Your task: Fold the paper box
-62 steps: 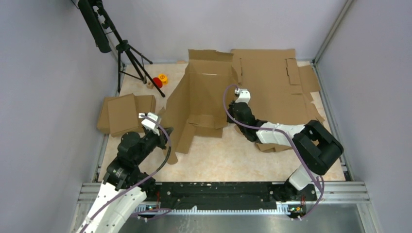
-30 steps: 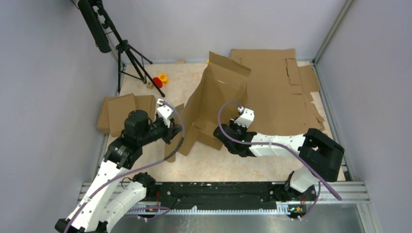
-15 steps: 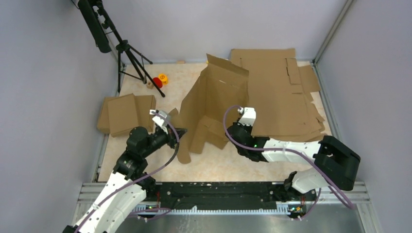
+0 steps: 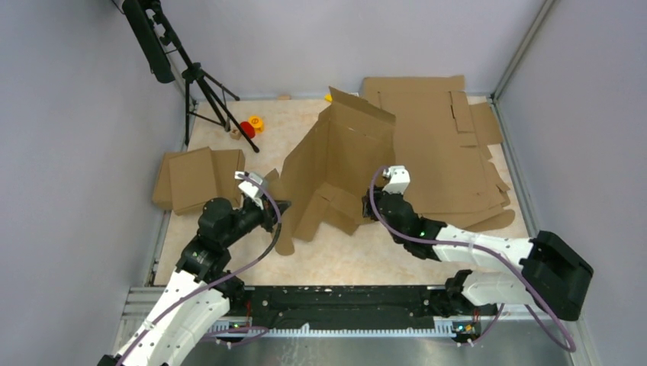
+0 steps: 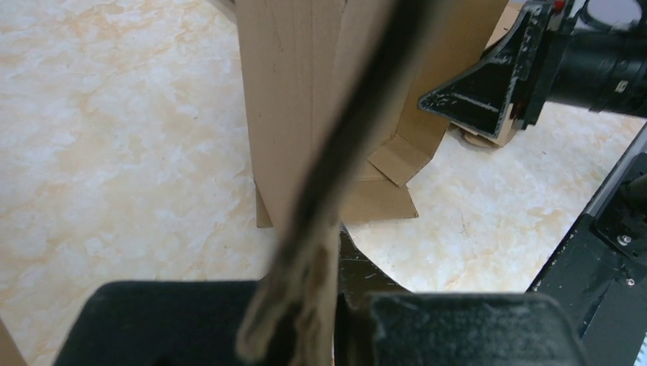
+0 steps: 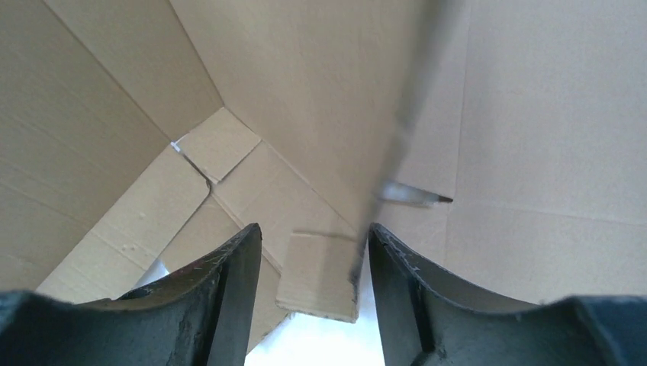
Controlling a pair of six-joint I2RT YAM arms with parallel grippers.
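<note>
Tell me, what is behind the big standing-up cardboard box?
A pile of flat cardboard sheets lies behind the paper box, its left part covered. A small yellow thing peeks over the box's top edge; most of it is hidden.

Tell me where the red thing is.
In the top view, the red thing sits far back left, beside the black tripod and an orange piece.

The left arm and the right arm share one build: white lower links, rounded black joint housings and a white camera block at the wrist. A purple cable runs along each. A small green light glows on the right arm. The right end effector has matte black, scuffed, curved fingers. The left end effector is black too.
</note>
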